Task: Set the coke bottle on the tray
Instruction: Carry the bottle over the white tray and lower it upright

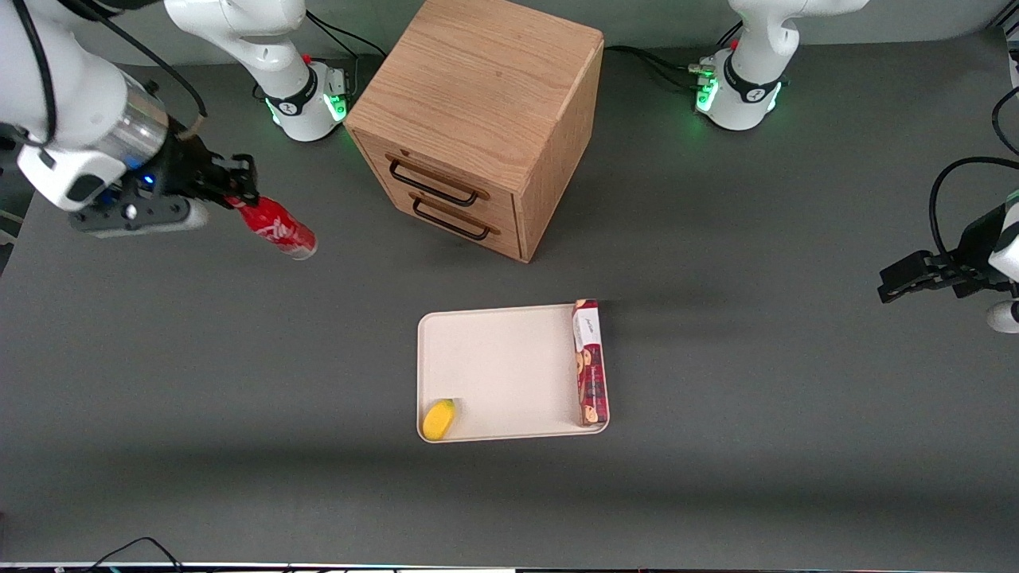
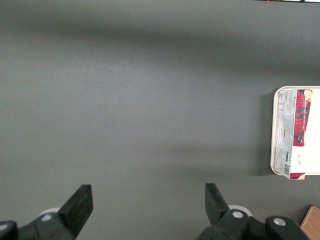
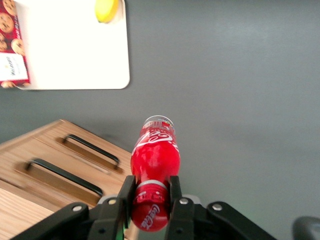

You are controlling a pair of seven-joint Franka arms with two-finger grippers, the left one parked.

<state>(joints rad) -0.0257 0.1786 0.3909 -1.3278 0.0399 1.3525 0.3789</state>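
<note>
Nearest the front camera, the tray (image 1: 509, 366) on the tabletop (image 1: 716, 493) holds a yellow fruit (image 1: 439, 419) in one near corner and a biscuit box (image 1: 590, 362) along one edge. Toward the working arm's end, the end effector (image 1: 237, 191) pinches the coke bottle (image 1: 279, 228) by its neck, aloft and tilted. Gripped so high, it may swing or slip, and could topple when set down.

The dark grey surface (image 1: 756, 263) carries a wooden two-drawer cabinet (image 1: 478, 119) and, nearer the front camera, the cream tray (image 1: 501, 370). The claw (image 1: 231, 187) holds the coke bottle (image 1: 279, 227) clamped above the surface at the working arm's end.
</note>
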